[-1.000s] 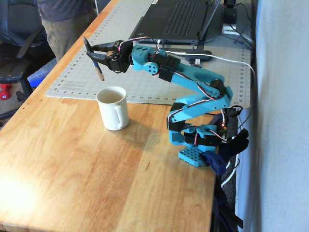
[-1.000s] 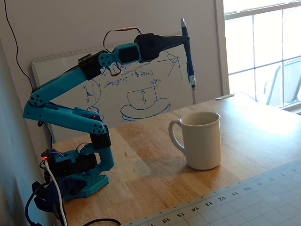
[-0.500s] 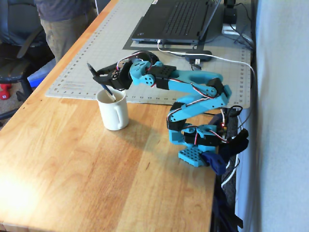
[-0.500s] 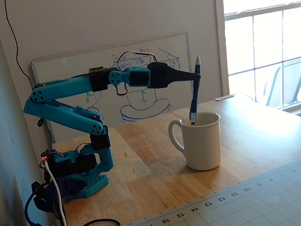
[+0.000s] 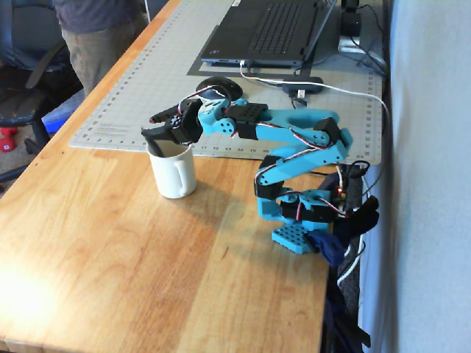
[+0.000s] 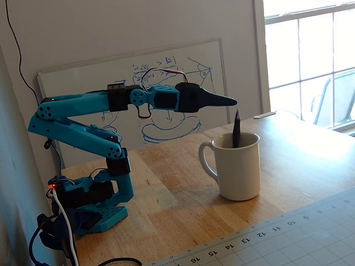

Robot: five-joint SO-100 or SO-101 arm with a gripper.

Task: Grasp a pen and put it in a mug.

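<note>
The cream-white mug stands on the wooden table, just in front of the mat's edge; it also shows in the other fixed view with its handle to the left. The dark pen stands inside the mug, leaning on the rim, its upper end sticking out above it. In the first fixed view the pen shows as a dark stick at the mug's left rim. My gripper hovers just over the mug's mouth with its jaws apart. Its tip is close to the pen's top and not holding it.
A grey cutting mat covers the far table, with a laptop and a black round object on it. A white cable runs across. A person stands at the far left. A whiteboard leans behind the arm.
</note>
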